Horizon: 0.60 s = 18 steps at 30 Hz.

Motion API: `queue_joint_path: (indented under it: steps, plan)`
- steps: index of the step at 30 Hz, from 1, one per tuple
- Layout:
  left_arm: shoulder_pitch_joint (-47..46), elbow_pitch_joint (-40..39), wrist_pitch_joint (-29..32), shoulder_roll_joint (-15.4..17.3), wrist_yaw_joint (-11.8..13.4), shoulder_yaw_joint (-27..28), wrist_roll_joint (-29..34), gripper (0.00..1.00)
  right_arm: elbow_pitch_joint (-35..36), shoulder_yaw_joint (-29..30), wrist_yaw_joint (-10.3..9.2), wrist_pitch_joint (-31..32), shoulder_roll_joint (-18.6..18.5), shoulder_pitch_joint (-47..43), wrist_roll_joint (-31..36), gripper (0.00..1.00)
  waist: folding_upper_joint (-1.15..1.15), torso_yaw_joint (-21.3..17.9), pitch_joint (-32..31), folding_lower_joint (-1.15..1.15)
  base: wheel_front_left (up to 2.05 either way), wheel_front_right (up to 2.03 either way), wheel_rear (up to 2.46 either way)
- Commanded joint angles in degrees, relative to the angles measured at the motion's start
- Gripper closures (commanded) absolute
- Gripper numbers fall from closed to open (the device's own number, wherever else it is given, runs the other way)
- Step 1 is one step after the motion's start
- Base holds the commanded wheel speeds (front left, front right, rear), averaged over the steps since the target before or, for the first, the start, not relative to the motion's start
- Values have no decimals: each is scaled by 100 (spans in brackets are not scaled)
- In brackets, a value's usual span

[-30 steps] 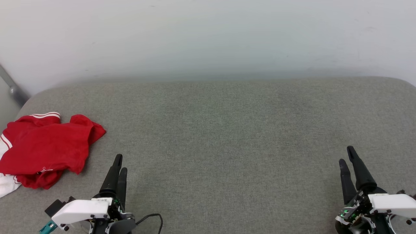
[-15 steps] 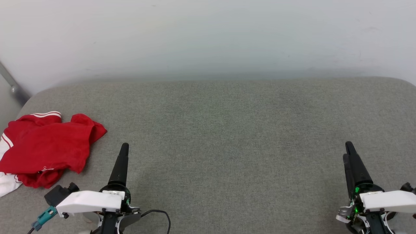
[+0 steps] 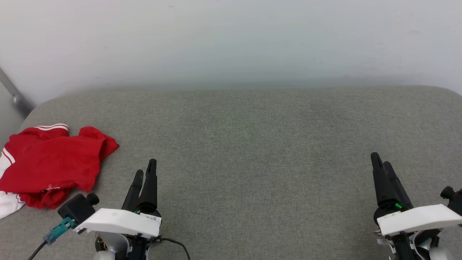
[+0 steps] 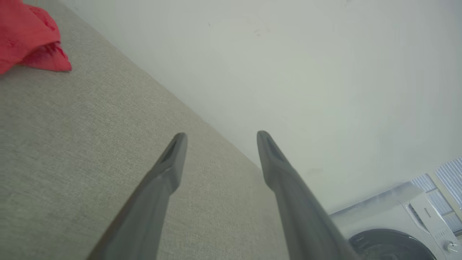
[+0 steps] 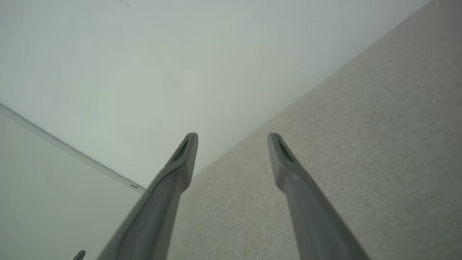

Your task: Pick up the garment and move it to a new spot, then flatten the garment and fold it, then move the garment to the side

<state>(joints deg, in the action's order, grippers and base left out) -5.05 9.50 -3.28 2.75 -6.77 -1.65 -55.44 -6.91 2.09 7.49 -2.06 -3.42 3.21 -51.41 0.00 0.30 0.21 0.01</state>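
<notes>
Garment: one red shirt (image 3: pixel 50 164) lay crumpled at 8 o'clock of the head view, near the left edge of the grey padded surface (image 3: pixel 252 144). Striped trim showed at its 12 o'clock and white cloth at its 7 o'clock.
Left gripper: the left gripper (image 3: pixel 145 167) had its jaws spread wide and gripped nothing. The garment lay at its 10 o'clock, near but apart.
Right gripper: the right gripper (image 3: pixel 380 160) was likewise spread wide and empty, at 4 o'clock of the head view, well apart from the garment.
Between: a strip of grey surface separated the left gripper from the garment.
Around: a pale wall (image 3: pixel 231 39) stood at 12 o'clock and a metal bar (image 3: pixel 14 97) at 10 o'clock. A teal plug (image 3: pixel 57 230) and black cable (image 3: pixel 177 243) were by the left wrist, and a washing machine (image 4: pixel 397 231) sat at 4 o'clock of the left wrist view.
Count: one garment, two grippers, one machine.
Hidden: the frame edge cut off the garment's left side, and only a small white print showed near its lower edge. The machine was cut off too.
</notes>
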Motion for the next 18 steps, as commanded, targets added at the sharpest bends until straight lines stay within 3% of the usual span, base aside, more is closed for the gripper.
queue_joint_path:
  steps: [1, 18]
  plan:
    - [-148, -89, -73, 11, 39, -59, 397, 0, 165, -47, 0, -20, -20, 11, 325, 0, 0, 1, -1, 0, 0, 0, 0]
    - [-157, -35, -377, 55, 159, -297, 2044, 0, 553, -162, 0, 74, -49, -106, 1919, 0, 0, 20, 2, 0, 0, 0, 0]
